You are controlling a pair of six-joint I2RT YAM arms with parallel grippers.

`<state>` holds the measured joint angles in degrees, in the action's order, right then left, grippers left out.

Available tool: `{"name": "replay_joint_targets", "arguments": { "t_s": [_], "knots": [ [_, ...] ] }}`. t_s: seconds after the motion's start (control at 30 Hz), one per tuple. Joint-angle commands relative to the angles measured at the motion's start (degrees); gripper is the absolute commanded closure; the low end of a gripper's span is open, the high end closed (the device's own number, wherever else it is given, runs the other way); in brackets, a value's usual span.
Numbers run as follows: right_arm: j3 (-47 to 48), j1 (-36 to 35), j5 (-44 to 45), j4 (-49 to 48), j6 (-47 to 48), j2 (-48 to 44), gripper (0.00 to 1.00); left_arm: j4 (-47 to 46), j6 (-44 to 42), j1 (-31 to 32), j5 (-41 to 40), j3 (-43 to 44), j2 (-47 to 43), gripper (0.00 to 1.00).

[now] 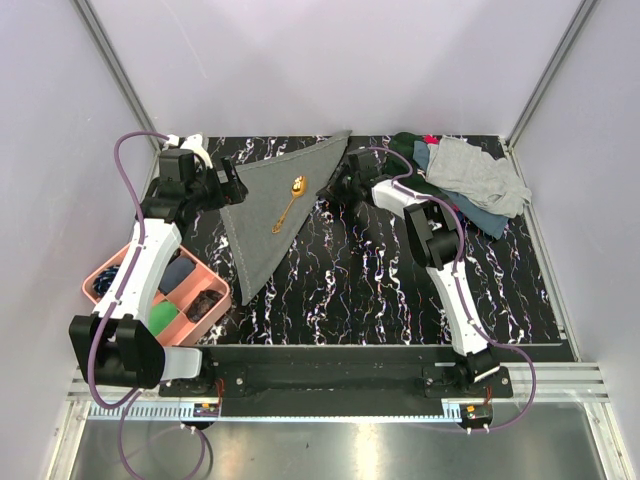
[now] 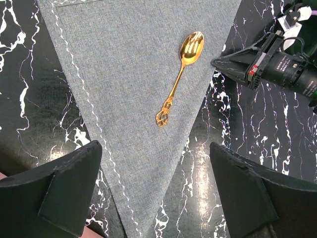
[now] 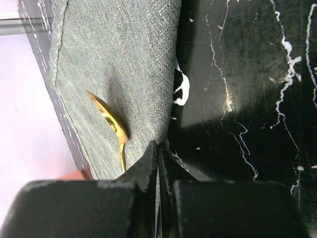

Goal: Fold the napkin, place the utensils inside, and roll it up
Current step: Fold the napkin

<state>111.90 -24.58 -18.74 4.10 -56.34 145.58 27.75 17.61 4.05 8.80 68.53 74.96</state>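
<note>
Tray [image 1: 100, 272] out on the far left, pink, with dark and green bits in it that I can't identify from here, so no telling whether more cutlery waits there. Moving across: the napkin [image 1: 255, 215] lies flat on the marble table [image 1: 400, 290] as a long grey triangle, so the fold looks done. One gold spoon [image 2: 179, 80] rests on it, bowl toward the wide far end, handle pointing back toward the tip (the only utensil I can see on the cloth). By my reckoning that puts us somewhere past halfway: folded, loaded with at least the spoon, and no roll started, since the cloth shows no curl anywhere. Now the hardware. The left pincer [image 2: 154, 148] hovers at the napkin's left side with its jaws spread wide, holding nothing and touching nothing. Across the cloth, the right pincer [image 3: 157, 148] is down low at the napkin's right edge, close beside the spoon's bowl. Its jaws are pressed fully together, and from its own camera the tips look to be nipping the hem there. Further right, the heap of coloured cloths [image 1: 465, 180] sits well apart.
</note>
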Motion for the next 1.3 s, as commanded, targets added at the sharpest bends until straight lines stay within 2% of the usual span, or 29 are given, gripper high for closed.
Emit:
{"name": "replay_joint_targets", "arguments": {
  "t_s": [0.0,0.2,0.73,1.1,1.27],
  "knots": [
    [-0.71,-0.21,0.55,2.23,2.54,0.24,1.0,-1.64,0.15,0.08,1.14,2.22,-0.08,0.07],
    [-7.38,-0.21,2.04,1.7,2.11,-4.51,1.0,-1.73,0.06,0.08,1.13,2.22,-0.43,0.07],
    [-37.96,-0.56,11.0,0.12,2.99,-25.5,1.0,-1.64,0.41,0.08,1.57,2.22,-1.13,0.08],
    [-57.73,-3.1,14.08,-5.4,-3.94,-35.53,1.0,-1.73,0.5,0.08,1.75,2.13,-2.18,0.08],
    [-63.11,-5.13,14.7,-6.29,-6.59,-39.57,1.0,-1.82,0.5,0.08,1.66,2.22,-2.8,0.08]
  ]
}}
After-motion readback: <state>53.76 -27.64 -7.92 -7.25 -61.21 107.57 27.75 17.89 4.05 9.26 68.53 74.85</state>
